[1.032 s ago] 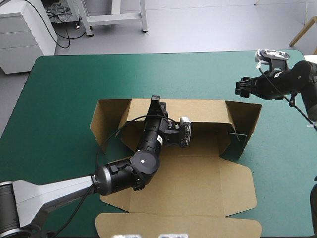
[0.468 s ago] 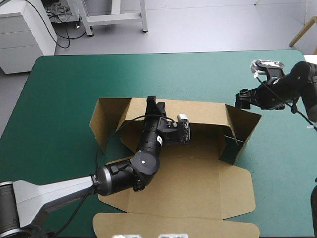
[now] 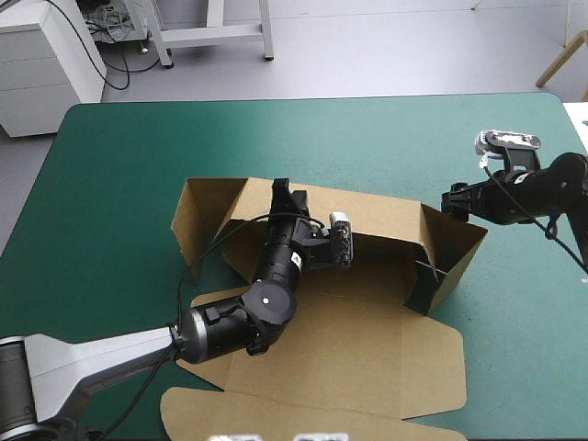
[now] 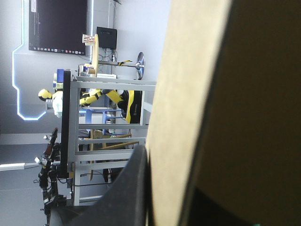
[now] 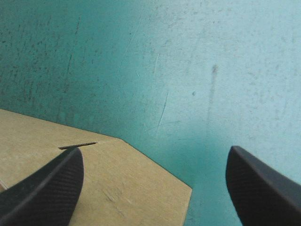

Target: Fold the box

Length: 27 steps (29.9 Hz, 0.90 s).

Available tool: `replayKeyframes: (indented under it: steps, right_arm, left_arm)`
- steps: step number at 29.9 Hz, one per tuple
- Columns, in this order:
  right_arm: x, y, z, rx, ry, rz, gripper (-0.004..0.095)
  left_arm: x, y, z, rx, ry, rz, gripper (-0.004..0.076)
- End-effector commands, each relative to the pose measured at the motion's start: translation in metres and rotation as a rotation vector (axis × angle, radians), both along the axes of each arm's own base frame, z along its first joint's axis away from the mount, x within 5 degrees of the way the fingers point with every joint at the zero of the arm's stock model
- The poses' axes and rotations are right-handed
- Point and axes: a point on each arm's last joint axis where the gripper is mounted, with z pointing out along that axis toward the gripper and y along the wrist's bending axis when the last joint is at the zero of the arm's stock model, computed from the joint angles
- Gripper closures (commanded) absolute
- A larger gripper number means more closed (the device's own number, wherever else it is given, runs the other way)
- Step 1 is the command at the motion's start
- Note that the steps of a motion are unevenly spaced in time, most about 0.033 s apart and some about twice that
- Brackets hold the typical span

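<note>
Brown board makes up the box [image 3: 367,349], which sits on the teal-green cover [image 3: 119,165] in the middle of the table, toward its near side. Its back wall [image 3: 386,216] stands raised, the right wall [image 3: 457,248] stands up at an angle beside it, and the left flap [image 3: 197,220] stands splayed outward. The panels nearer the robot lie flat, and the outermost lid flap [image 3: 303,418] reaches the near edge.

Inside the box lies only the left arm, crossing the flat panels up to the back wall. The left gripper [image 3: 285,195] is clamped over that wall's top edge. In the left wrist view the board [image 4: 188,94] fills the space between the fingers of the left gripper [image 4: 169,188], with one black finger [image 4: 127,197] pressed close against its face.

The right gripper [image 3: 452,197] hangs at the far upper corner of the right wall, fingers spread wide apart. In its own view the right gripper [image 5: 155,155] has one finger [image 5: 47,188] over a slitted corner of the board [image 5: 103,188] and the other over bare cover; I cannot tell whether it touches the board.

Broad bare cover lies beyond the back wall to the far edge, and to the left of the box. On the right the strip is narrower and the right arm occupies it.
</note>
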Motion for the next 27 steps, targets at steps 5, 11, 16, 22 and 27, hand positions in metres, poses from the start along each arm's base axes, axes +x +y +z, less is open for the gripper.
replayKeyframes:
  steps: [5, 11, 16, 22, 27]
  right_arm:
    - [-0.001, -0.002, 0.017, 0.007, -0.105, -0.046, 0.0157]
    - [-0.001, -0.002, 0.018, -0.006, -0.11, -0.046, 0.0157]
    - [-0.001, -0.002, 0.018, -0.001, -0.109, -0.052, 0.0157]
    - [-0.01, 0.004, 0.008, 0.013, -0.034, 0.045, 0.0157]
    - [-0.028, 0.016, -0.004, 0.109, -0.081, 0.117, 0.0157]
  left_arm:
    - [-0.001, 0.01, 0.026, -0.143, -0.063, 0.088, 0.0734]
    - [0.0, 0.011, 0.027, -0.221, -0.058, 0.122, 0.0734]
    - [0.0, 0.011, 0.027, -0.221, -0.058, 0.122, 0.0734]
    - [0.0, 0.011, 0.027, -0.209, -0.06, 0.117, 0.0734]
    - [-0.001, 0.01, 0.025, -0.16, -0.05, 0.095, 0.0734]
